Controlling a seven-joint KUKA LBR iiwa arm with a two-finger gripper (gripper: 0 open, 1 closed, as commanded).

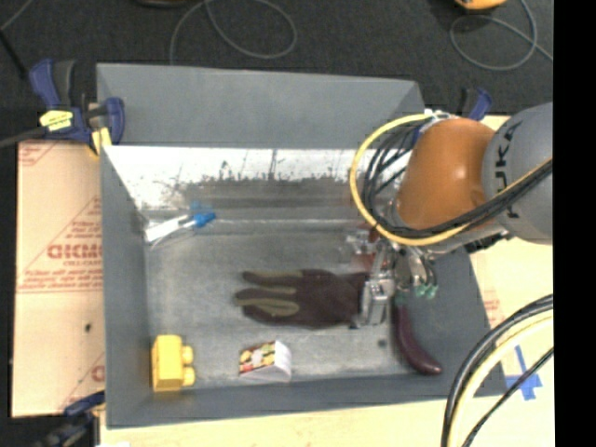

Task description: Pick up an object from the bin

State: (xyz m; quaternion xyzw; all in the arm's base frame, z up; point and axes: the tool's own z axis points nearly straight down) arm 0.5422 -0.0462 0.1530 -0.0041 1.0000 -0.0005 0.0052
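Gripper [375,296]: low over cuff end of dark glove [298,298]
Grip: open or closed, cannot tell
Aubergine [414,343]: purple, just right of glove

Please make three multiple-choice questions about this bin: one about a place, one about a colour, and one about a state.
1. Where is the yellow block?
A. in the lower-left corner of the bin
B. in the upper-right corner
C. in the centre

2. Which colour is the glove?
A. white
B. dark brown
C. green

3. How does the glove lie?
A. hung over the rim
B. spread flat on the floor, with the gripper at its cuff end
C. rolled into a ball

Answers:
1 A, as the block sits by the left wall near the lower edge.
2 B, as it looks dark brown against the grey floor.
3 B, as its fingers lie stretched out towards the left.
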